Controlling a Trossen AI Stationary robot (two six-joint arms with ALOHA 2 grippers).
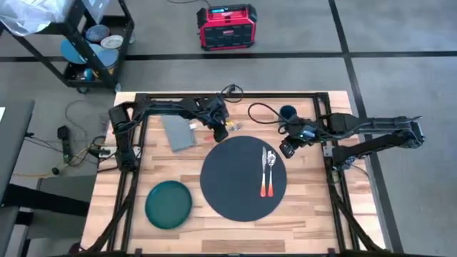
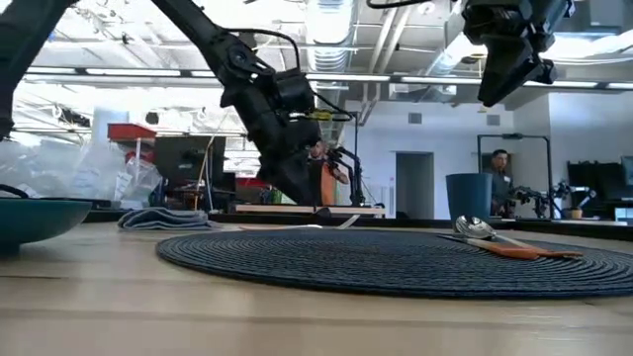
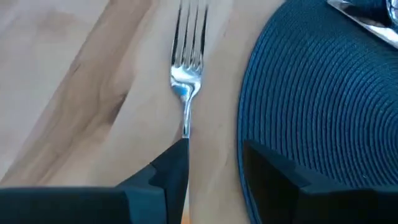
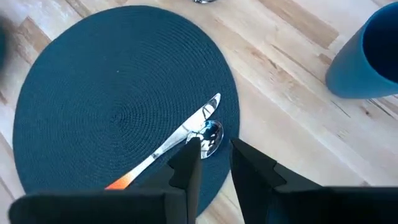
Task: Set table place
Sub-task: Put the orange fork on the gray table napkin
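1. The left gripper has its jaws apart, one finger at the fork's handle end; whether it pinches the handle I cannot tell. The fork lies on bare wood beside the mat's edge.
2. In the high view this gripper sits just above the mat's upper-left rim, near the frame's centre.
3. The right gripper is open and holds nothing, raised over the spoon and knife on the mat.
4. In the high view it hangs at the mat's upper-right rim, below the blue cup.
5. The mat lies in the middle of the table.
6. A grey cloth lies left of the mat; a green plate sits lower left.
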